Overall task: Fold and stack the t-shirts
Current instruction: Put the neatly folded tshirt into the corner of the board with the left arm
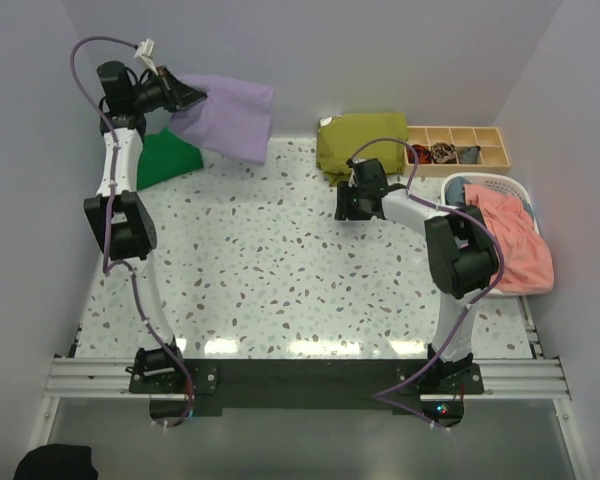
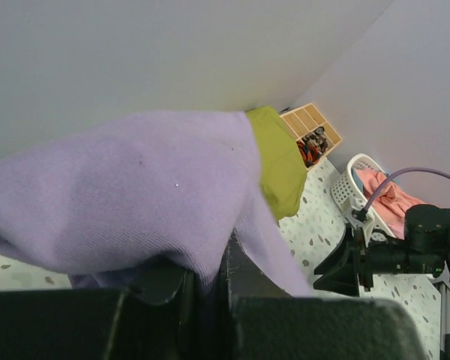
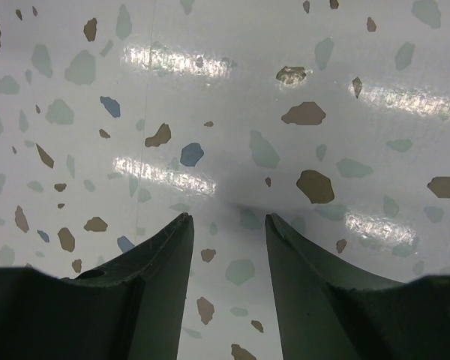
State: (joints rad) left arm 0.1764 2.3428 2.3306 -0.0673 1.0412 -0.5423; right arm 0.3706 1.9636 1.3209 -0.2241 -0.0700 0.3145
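Left gripper [image 1: 187, 95] clamped on the lavender t-shirt [image 1: 230, 118], lifted clear of the table [image 1: 280, 270]
The shirt hangs bunched from the closed jaws and drapes away ahead of them; the bright green t-shirt [image 1: 165, 160] lies below the gripper. Soft, light, matte cotton knit: it will likely sag and slip, so a doubled edge or corner seems the best hold. Right gripper [image 3: 225, 221] hovers with jaws parted and empty above the table's glossy speckled top
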